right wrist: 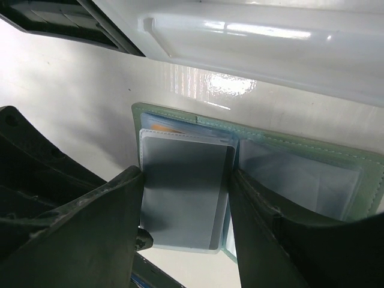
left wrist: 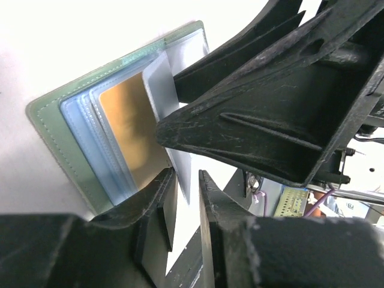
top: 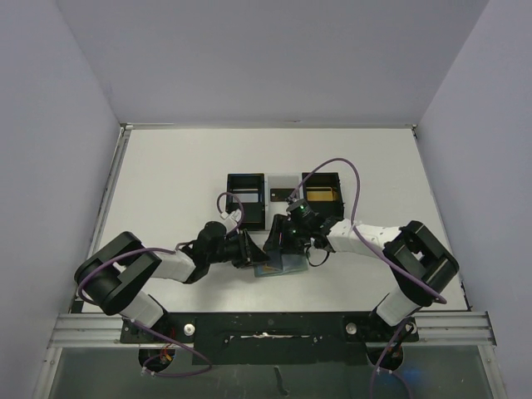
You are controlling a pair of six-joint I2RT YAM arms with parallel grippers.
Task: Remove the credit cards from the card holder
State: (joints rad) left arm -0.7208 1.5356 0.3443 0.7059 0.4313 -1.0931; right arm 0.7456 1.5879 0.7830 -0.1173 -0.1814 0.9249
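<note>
The teal-grey card holder (top: 279, 268) lies open on the table between both arms. In the left wrist view its green rim (left wrist: 54, 126) frames pale blue pockets with a gold-orange card (left wrist: 129, 129) tucked in. A clear inner pocket with a pale grey card (left wrist: 162, 90) stands raised. My right gripper (right wrist: 186, 180) is shut on that pocket (right wrist: 183, 192), one finger on each long side; its black fingers (left wrist: 270, 120) fill the left wrist view. My left gripper (left wrist: 187, 180) has its jaws narrowly apart around the grey card's lower corner, with light showing between them.
Two black square boxes (top: 246, 198) (top: 321, 193) stand behind the holder, the right one showing something gold inside. A pale flat item (top: 283, 186) lies between them. A white tray stands behind the holder's far rim (right wrist: 258, 133).
</note>
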